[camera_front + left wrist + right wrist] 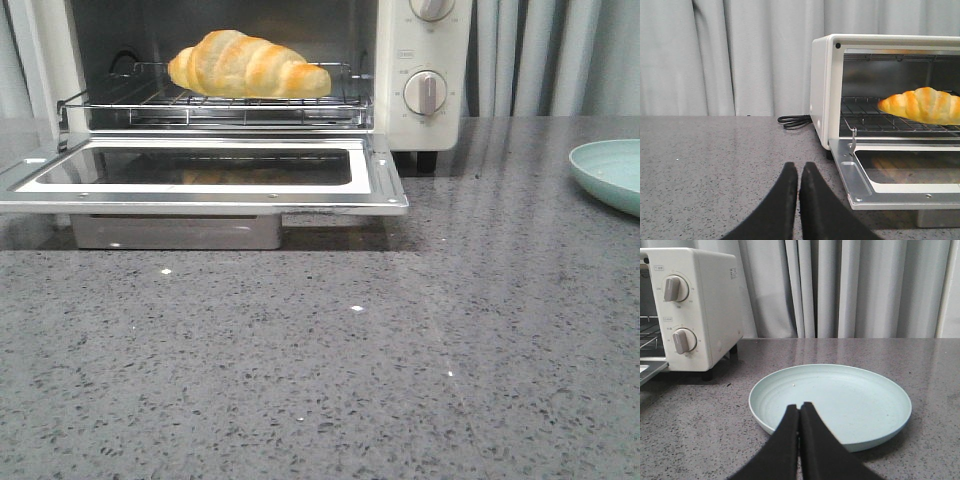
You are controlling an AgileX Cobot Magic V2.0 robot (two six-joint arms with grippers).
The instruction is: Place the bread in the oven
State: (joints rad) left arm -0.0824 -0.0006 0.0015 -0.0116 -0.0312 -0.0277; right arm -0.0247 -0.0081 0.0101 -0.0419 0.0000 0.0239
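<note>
Your bread [248, 66] already lies on the oven [826, 90] rack, ahead and right of your closed, empty left hand [798, 172], so only the dropped door seems left to close.

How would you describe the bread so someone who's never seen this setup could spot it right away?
Find the cream-white toaster oven at the back of the grey counter, its glass door dropped open. Inside, on the wire rack, lies the bread: a golden croissant-shaped roll with browned ridges. It is the only food in view; the pale blue plate to the right holds nothing.
</note>
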